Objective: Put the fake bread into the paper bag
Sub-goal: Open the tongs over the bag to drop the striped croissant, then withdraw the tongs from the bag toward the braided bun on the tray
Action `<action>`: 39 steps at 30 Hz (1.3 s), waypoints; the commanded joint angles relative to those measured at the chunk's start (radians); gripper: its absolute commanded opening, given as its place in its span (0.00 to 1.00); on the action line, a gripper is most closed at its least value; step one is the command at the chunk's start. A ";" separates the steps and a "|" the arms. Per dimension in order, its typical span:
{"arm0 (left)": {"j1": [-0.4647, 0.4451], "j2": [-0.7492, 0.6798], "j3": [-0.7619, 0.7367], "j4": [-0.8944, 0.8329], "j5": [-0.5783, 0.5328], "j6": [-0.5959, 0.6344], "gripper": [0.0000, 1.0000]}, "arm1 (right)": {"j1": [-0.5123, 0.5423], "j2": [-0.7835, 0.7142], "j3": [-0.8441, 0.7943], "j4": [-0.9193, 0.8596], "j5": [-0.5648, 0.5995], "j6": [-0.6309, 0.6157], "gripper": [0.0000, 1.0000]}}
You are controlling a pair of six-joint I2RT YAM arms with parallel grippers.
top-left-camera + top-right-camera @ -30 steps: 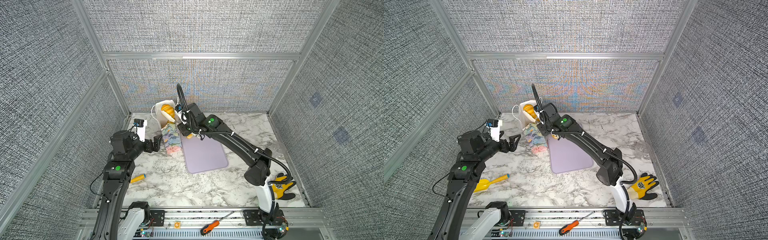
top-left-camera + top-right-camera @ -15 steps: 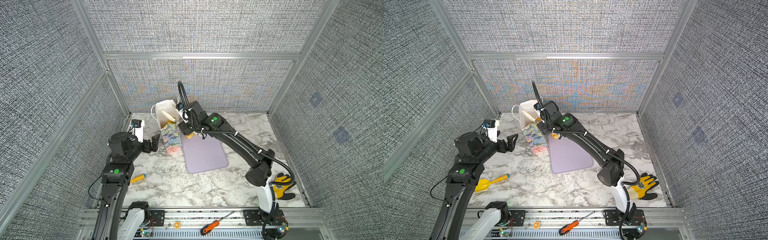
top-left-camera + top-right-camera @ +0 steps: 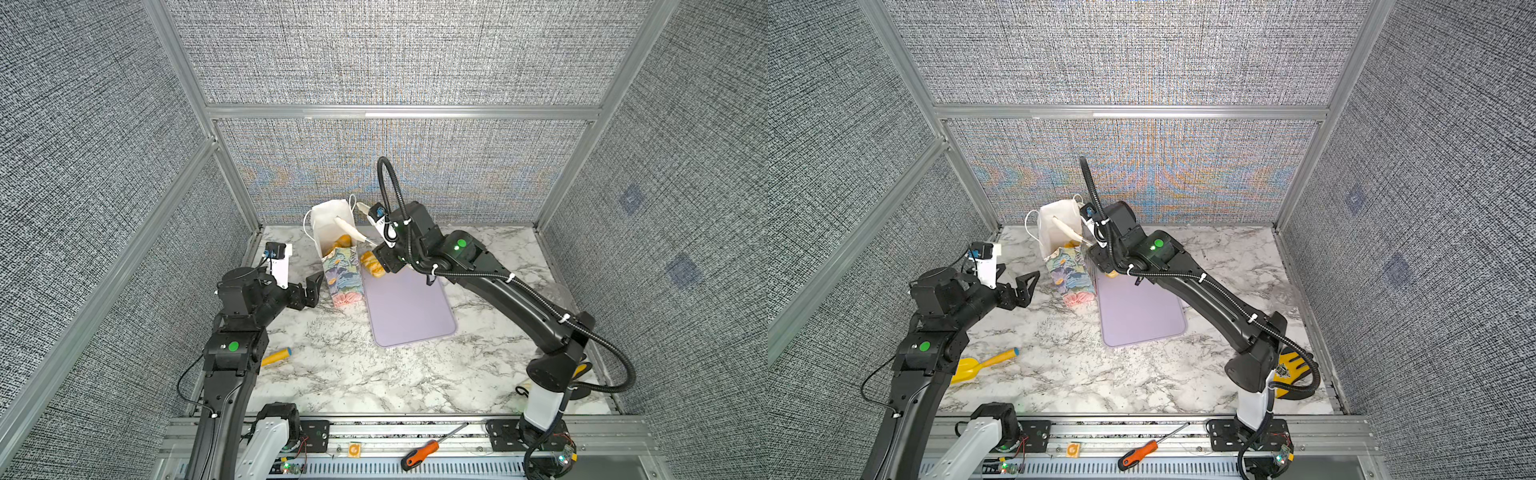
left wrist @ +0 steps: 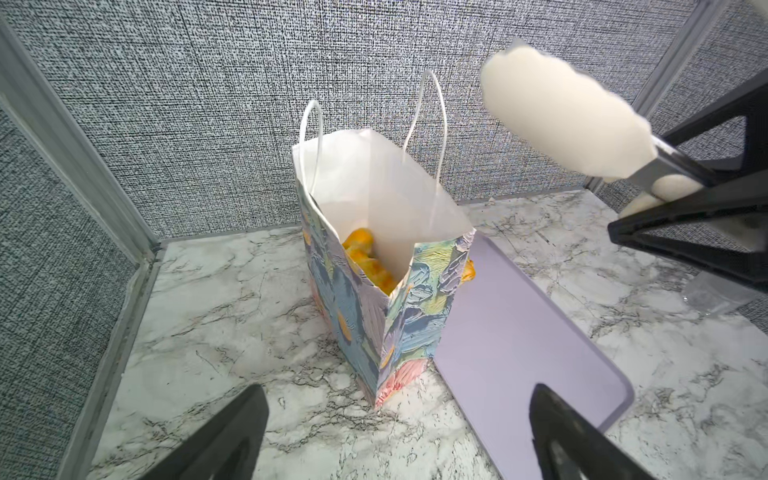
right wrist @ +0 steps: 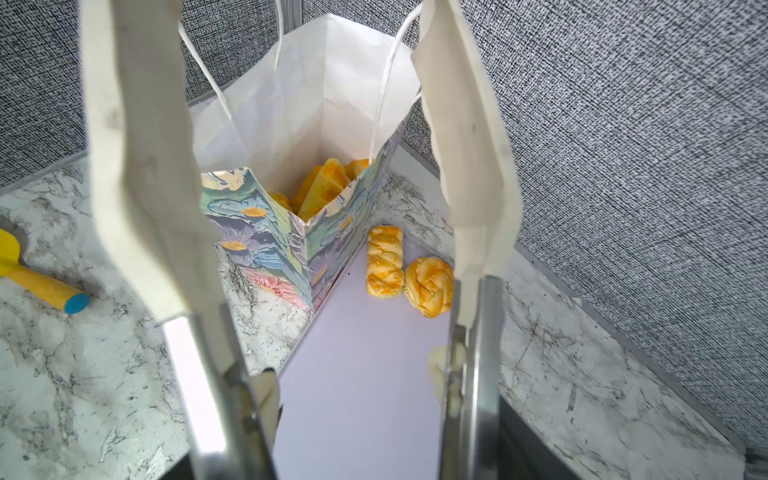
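- Paper bag (image 4: 374, 316) with a pastel floral print stands upright near the back of the marble table (image 3: 353, 374). Its mouth is open and its white cord handles stand up.
- Several pieces of golden bread (image 5: 324, 187) lie inside the bag, below the rim.
- Two more pieces, a braided stick (image 5: 384, 262) and a round roll (image 5: 428, 284), lie touching each other at the far end of the lilac tray (image 3: 407, 307), just beside the bag.
- Right gripper (image 3: 384, 255) clasps a pair of white-tipped tongs (image 5: 137, 166). The tong tips stand well apart with nothing between them, raised near the bag's mouth on the tray side.
- Left gripper (image 3: 1026, 286) hovers over the table on the bag's other side, jaws spread wide and empty, apart from the bag.
- Yellow scoop (image 3: 980, 365) lies by the left arm's base.
- Orange-handled screwdriver (image 3: 419, 453) rests on the front rail.
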 commanded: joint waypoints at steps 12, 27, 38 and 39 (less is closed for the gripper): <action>-0.030 -0.017 -0.017 0.050 0.078 -0.032 0.99 | -0.039 -0.194 -0.291 0.079 0.153 -0.004 0.70; -0.145 -0.013 -0.063 0.100 0.031 -0.079 0.99 | -0.172 -0.279 -0.570 0.160 0.099 0.057 0.71; -0.306 0.031 -0.091 0.147 -0.130 -0.123 0.99 | -0.277 -0.192 -0.677 0.200 0.003 0.079 0.71; -0.314 0.033 -0.096 0.156 -0.133 -0.127 0.99 | -0.285 -0.179 -0.676 0.201 -0.009 0.079 0.71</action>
